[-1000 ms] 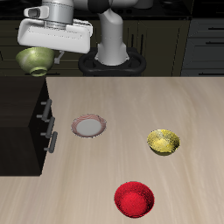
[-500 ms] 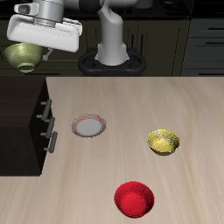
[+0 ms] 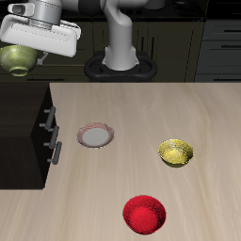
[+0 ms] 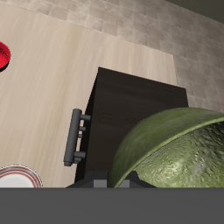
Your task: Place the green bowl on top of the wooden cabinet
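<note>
- I have the green bowl [image 3: 18,60] held up in the air, clear of every surface, gripped at its rim by the fingers [image 3: 31,56] of my arm, which are closed on it.
- In the exterior view the bowl hangs above the back part of the wooden cabinet [image 3: 24,132], with open space between the bowl's underside and the cabinet's dark top.
- From the wrist camera the bowl [image 4: 179,149] fills much of the frame, its mottled yellowish-green inside turned toward the lens; the fingers themselves show at the bottom edge there.
- Below the bowl, the wrist view shows the cabinet [image 4: 131,109], its flat top bare and its silver bar handles [image 4: 76,136] on the drawer front facing the light wood worktop [image 4: 44,79].
- On the worktop [image 3: 141,122], a small plate [image 3: 96,136] with a pinkish rim sits just in front of the cabinet's drawer side.
- A yellow bowl [image 3: 175,152] stands well apart from the plate, farther from the cabinet.
- A red bowl [image 3: 145,214] rests nearest the worktop's front edge; the wrist view catches only its edge [image 4: 3,54].
</note>
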Available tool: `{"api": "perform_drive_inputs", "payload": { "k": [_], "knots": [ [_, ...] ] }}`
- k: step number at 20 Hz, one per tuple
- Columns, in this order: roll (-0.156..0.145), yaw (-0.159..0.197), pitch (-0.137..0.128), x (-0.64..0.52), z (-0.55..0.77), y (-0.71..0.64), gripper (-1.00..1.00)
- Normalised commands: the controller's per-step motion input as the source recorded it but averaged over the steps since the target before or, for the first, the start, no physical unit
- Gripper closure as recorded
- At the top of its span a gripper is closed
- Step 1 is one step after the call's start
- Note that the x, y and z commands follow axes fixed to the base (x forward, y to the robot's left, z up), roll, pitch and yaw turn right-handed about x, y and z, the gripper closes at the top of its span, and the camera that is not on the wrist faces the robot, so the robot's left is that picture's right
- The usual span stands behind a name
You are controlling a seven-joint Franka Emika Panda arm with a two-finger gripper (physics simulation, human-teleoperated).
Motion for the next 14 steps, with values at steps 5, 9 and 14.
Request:
{"api": "perform_drive_inputs", "payload": {
  "k": [5,9,14],
  "knots": [
    [-0.027,-0.004,0.003,-0.01,-0.07,-0.18,1.00],
    [-0.004,0.004,0.012,0.02,-0.21,-0.02,1.00],
    [0.004,-0.018,0.038,0.07,-0.33,-0.03,1.00]
  ]
}}
